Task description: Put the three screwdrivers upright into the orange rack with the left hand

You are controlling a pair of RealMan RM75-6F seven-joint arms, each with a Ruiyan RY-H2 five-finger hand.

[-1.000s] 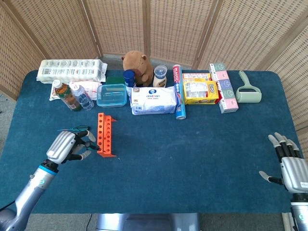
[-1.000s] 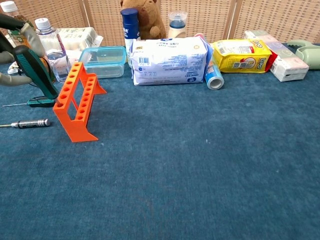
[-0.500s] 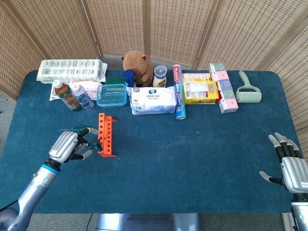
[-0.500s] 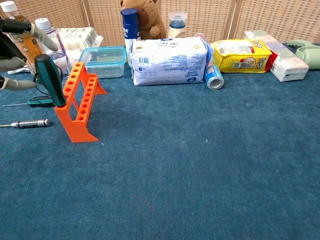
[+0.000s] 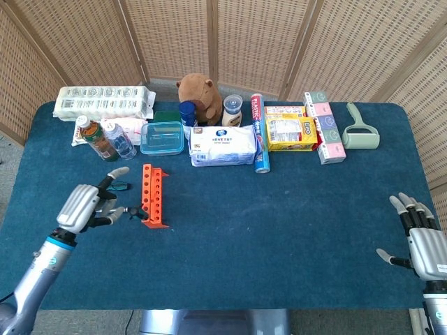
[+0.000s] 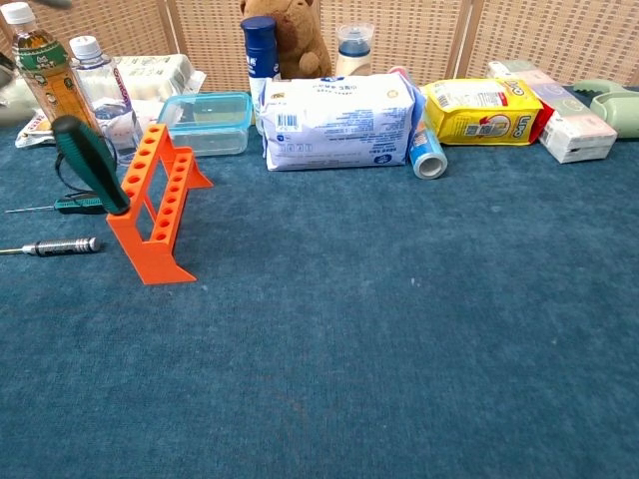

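Orange rack (image 6: 155,205) stands on the blue table (image 5: 279,223) w/ its long side running away from you, hole rows facing up, so drivers can drop in from above on the left side. That puts it well within reach of your left arm; makes sense for a left-only task.

Green-handled screwdriver (image 6: 90,165) sits in a hole at the rack's near end. Handle leans out to the left, not truly upright. Judgement: it counts as seated, but the tilt may need a nudge.

Two drivers not yet racked, both flat on the cloth left of the rack: silver-handled screwdriver (image 6: 58,245) nearer the camera, thin green screwdriver (image 6: 72,206) just behind it. Shafts point left, handles toward the rack, so the handles are the easy end to take. So 1 of 3 done, by my read.

Left hand (image 5: 89,206): you have it just left of the rack, fingers spread, holding nothing. One fingertip reaches toward the rack's near end; can't tell if it touches. Chest view shows only slivers of it at the top-left edge.

Right hand (image 5: 419,241): parked at the far right edge of the table, fingers apart, empty, well apart from everything.

Clutter along the back (bottles, boxes, plush) comes close to the rack's far end; no obstruction.
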